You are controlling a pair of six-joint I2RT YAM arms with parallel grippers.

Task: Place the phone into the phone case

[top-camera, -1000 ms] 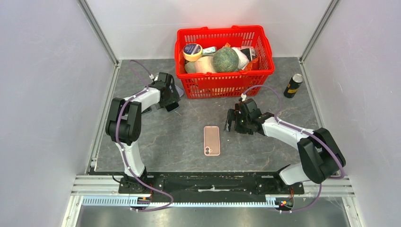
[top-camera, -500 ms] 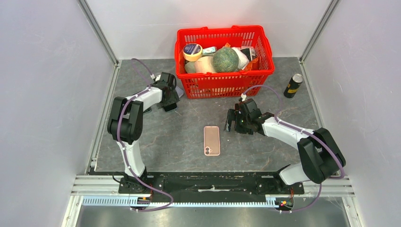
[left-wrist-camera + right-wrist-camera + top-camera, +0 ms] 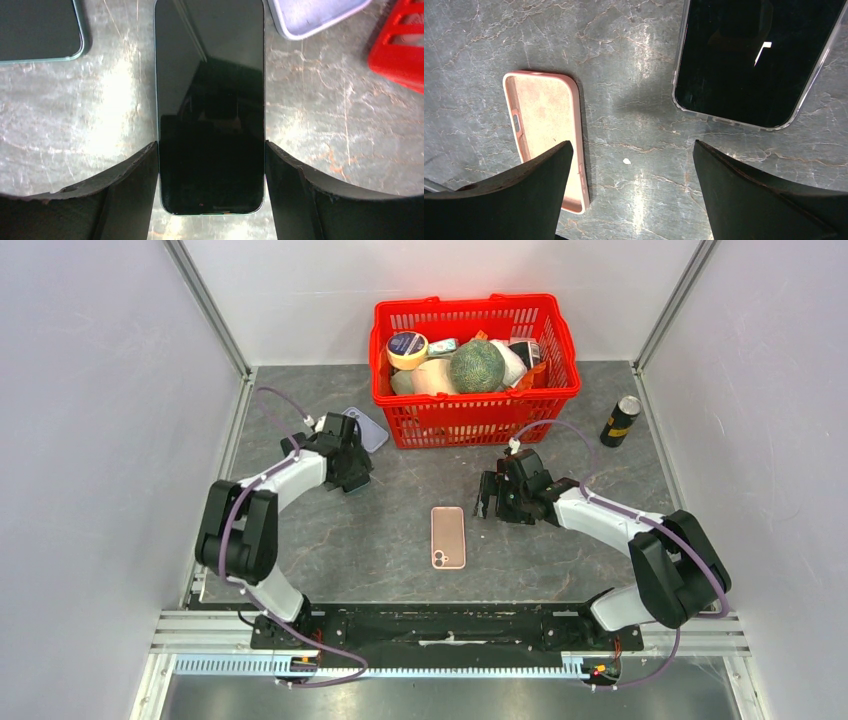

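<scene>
Left wrist view: the left gripper [image 3: 211,145] is clenched on the long edges of a dark-screened phone [image 3: 210,75], with a lilac case [image 3: 310,15] at 1 o'clock from it. In the top external view the pink phone case [image 3: 448,537] lies mid-table, at 4 o'clock from that gripper. The right gripper [image 3: 632,145] hangs with its jaws spread, the case at its 9 o'clock.

Three black-screened phones are in view: a central phone [image 3: 210,115], a second phone [image 3: 40,27] and a clear-rimmed phone [image 3: 754,55]. There are two empty cases, a pink case [image 3: 448,537] and a lilac case [image 3: 364,428]. One red basket [image 3: 470,422] stands at the far edge and one can [image 3: 620,420] near the far right corner.
</scene>
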